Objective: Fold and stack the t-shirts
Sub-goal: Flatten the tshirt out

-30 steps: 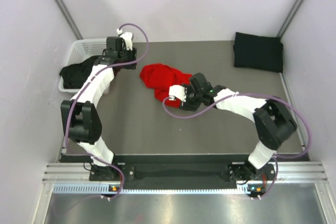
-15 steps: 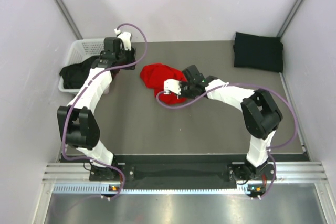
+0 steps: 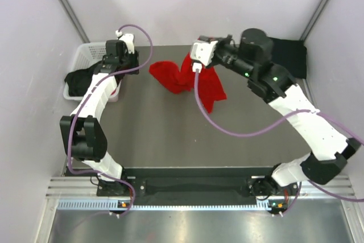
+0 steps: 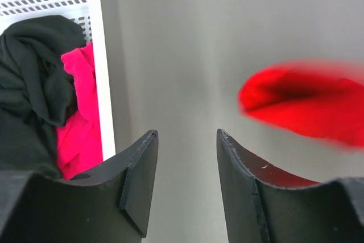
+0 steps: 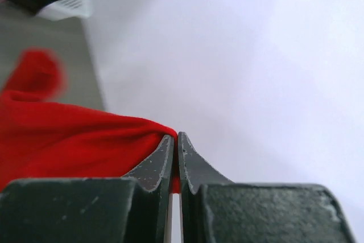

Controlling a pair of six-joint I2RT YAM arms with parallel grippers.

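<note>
The red t-shirt [image 3: 200, 85] hangs partly lifted above the middle back of the table, its left end still bunched on the surface. My right gripper [image 3: 192, 60] is raised and shut on a fold of it; in the right wrist view the red cloth [image 5: 68, 135] is pinched between the closed fingertips of that gripper [image 5: 177, 136]. My left gripper [image 3: 124, 66] hovers open and empty beside the basket, its fingers [image 4: 139, 174] over bare table, with the red shirt [image 4: 301, 106] blurred to the right. A black shirt [image 4: 34, 83] and a pink one [image 4: 79, 129] lie in the basket.
The white lattice basket [image 3: 91, 48] stands at the back left with black cloth [image 3: 82, 78] spilling over its edge. A folded black shirt [image 3: 287, 55] lies at the back right corner, partly behind my right arm. Grey walls close in three sides.
My right gripper closed on the red shirt and lifted it up and toward the back, stretching the cloth. My left gripper shifted slightly toward the basket.
</note>
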